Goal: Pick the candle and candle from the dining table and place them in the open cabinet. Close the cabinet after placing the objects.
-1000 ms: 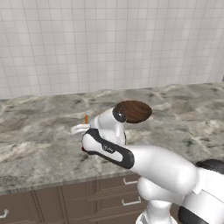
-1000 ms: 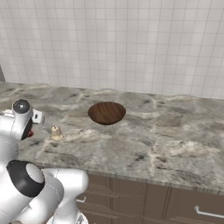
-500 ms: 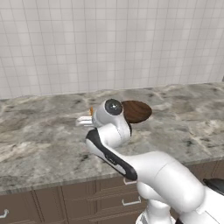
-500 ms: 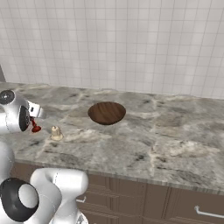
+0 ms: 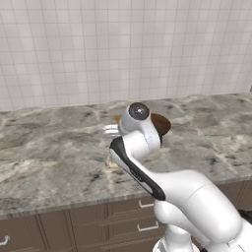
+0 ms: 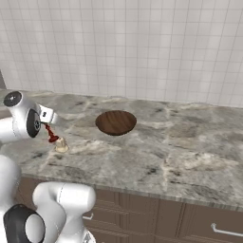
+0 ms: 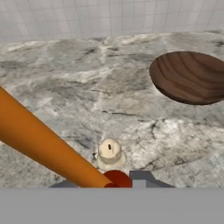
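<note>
My gripper (image 6: 47, 117) is shut on the thin orange candle (image 7: 39, 140), which hangs tilted above the dining table (image 6: 180, 147) with its small red holder (image 6: 52, 138) at the lower end. In the hand view the red holder (image 7: 117, 178) sits between my fingertips. The short cream candle (image 6: 60, 146) stands on the stone just below the held one, and it appears again as the cream candle (image 7: 109, 153) under the hand. From the left, the gripper (image 5: 112, 130) shows beside the arm's wrist, with the orange tip (image 5: 116, 119) above it. The cabinet is out of view.
A brown wooden bowl (image 6: 116, 122) rests on the table right of the candles, also seen as the bowl (image 7: 190, 76) and the bowl (image 5: 161, 123) behind the arm. Dark drawer fronts (image 6: 199, 223) run below the table edge. A tiled wall (image 5: 123, 49) backs the table.
The arm has risen and swung, lifting the orange candle off the table. The cream candle and the bowl have stayed in place.
</note>
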